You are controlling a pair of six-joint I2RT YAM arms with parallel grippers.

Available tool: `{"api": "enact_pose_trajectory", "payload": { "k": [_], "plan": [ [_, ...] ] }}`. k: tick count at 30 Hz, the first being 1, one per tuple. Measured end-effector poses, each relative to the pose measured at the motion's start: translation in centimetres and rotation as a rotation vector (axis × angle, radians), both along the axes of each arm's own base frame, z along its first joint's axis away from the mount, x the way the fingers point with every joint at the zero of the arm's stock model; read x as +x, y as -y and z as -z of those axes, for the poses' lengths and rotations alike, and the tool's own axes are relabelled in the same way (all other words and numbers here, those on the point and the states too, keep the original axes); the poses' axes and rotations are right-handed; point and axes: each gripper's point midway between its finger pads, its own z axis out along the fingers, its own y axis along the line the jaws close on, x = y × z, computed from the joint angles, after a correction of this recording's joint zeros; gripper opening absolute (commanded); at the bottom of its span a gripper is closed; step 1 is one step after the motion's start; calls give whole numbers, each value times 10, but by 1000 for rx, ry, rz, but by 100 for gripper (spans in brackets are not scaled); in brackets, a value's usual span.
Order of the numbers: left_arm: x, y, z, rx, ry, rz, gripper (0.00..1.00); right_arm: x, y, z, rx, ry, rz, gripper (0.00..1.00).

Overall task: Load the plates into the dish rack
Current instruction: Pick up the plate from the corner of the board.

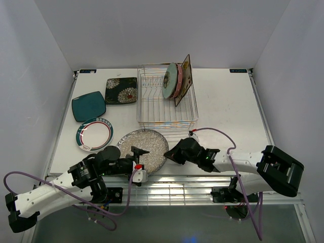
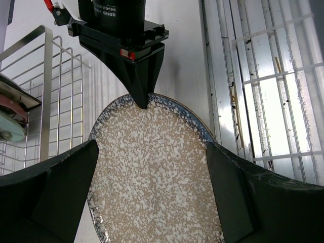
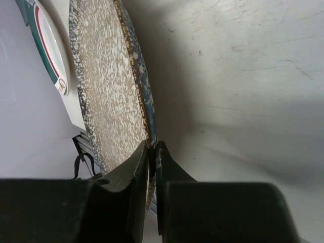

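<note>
There is one rectangular silver wire dish rack (image 1: 152, 96). Seven plates are visible. Three are in the rack: one mint green round plate (image 1: 167, 81), one pink round plate (image 1: 177, 81) and one square floral plate (image 1: 185, 76). Four are on the counter (image 1: 228, 111): one black floral square plate (image 1: 121, 90), one teal plate (image 1: 88, 106), one white teal-rimmed plate (image 1: 94, 134) and one grey speckled round plate (image 1: 147, 142). There are two robot arms (image 1: 50, 192).
</note>
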Motion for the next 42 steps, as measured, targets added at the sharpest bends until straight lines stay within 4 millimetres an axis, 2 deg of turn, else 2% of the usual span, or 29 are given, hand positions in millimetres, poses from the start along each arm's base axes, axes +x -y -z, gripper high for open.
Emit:
{"api": "enact_pose_trajectory", "payload": {
  "k": [11, 19, 26, 36, 40, 42],
  "plan": [
    [-13, 7, -11, -22, 43, 117, 98, 3, 2, -15, -12, -30, 43, 8],
    [-15, 6, 17, 89, -18, 136, 98, 3, 10, -27, -2, -21, 72, 8],
    [-12, 3, 20, 108, -46, 95, 98, 3, 15, -28, -8, -22, 89, 8],
    [-9, 2, 39, 181, -120, 41, 98, 3, 14, -30, 7, -38, 105, 8],
    [-11, 2, 44, 201, -137, 28, 92, 4, 14, -31, 9, -36, 108, 8],
    [-12, 2, 47, 212, -147, 22, 85, 4, 13, -31, 11, -35, 109, 8]
  ]
}}
